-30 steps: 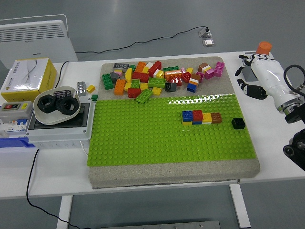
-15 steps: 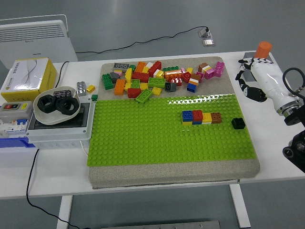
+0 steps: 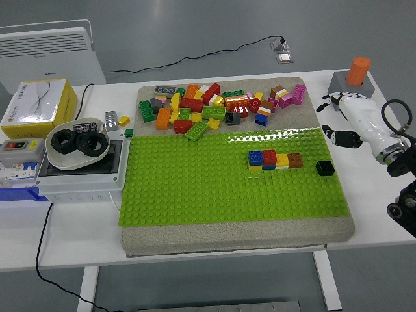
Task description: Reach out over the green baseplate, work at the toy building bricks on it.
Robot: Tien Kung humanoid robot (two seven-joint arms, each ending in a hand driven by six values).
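Note:
The green baseplate (image 3: pixel 214 179) lies on a grey mat in the middle of the table. A row of blue, red, yellow and brown bricks (image 3: pixel 274 159) is stuck on it at the right. A single black brick (image 3: pixel 325 168) sits near its right edge. A pile of loose coloured bricks (image 3: pixel 218 105) lies on the mat behind the plate. My right hand (image 3: pixel 337 118) is over the white table just right of the plate, fingers spread and empty. The left arm is out of view.
A white bowl with black nuts (image 3: pixel 78 143) stands on a grey box at the left. A yellow carton (image 3: pixel 38 101) and a switch box (image 3: pixel 16 153) are further left. An orange cylinder on a grey block (image 3: pixel 354 75) stands behind my right hand.
My right hand has moved down and slightly nearer, uncovering the orange cylinder on its grey block. The bricks have not moved.

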